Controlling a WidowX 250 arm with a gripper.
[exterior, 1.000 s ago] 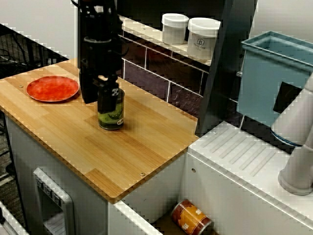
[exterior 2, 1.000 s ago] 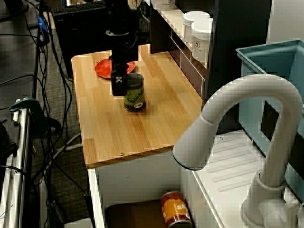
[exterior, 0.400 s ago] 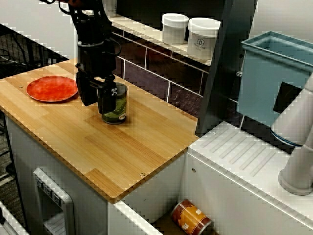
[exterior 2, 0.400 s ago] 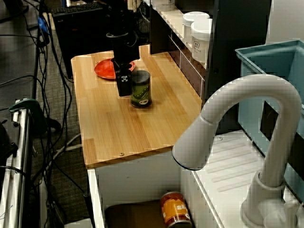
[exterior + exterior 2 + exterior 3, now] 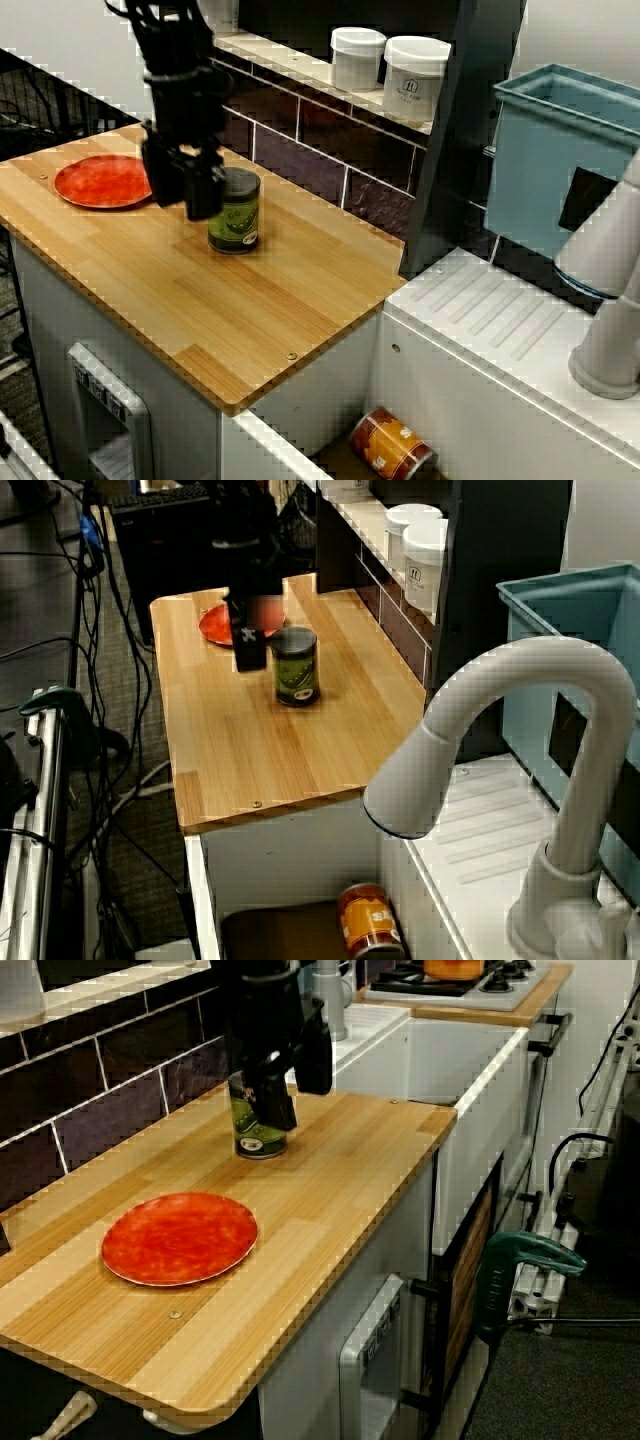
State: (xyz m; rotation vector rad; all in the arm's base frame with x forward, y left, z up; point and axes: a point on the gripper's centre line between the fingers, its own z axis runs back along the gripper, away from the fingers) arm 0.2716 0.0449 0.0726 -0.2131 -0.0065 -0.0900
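A dark can with a green label point(image 5: 234, 210) stands upright on the wooden counter point(image 5: 250, 300), near the tiled wall. My black gripper point(image 5: 183, 192) hangs just left of the can, slightly above the counter, open with nothing between its fingers. From over the tap, the gripper point(image 5: 255, 640) is blurred and sits between the can point(image 5: 296, 667) and the red plate point(image 5: 215, 625). From the plate end of the counter, the gripper point(image 5: 297, 1085) partly hides the can point(image 5: 258, 1132).
A red plate point(image 5: 107, 181) lies at the counter's left end. Two white jars point(image 5: 357, 58) stand on the shelf above the tiles. Right of the counter are a draining board point(image 5: 500, 320), a blue bin point(image 5: 560, 160), a white tap point(image 5: 500, 740) and an orange can point(image 5: 392, 445) in the sink.
The gripper carried the can a little toward the wall, set it down, opened and drew away to the left. The can now stands free.
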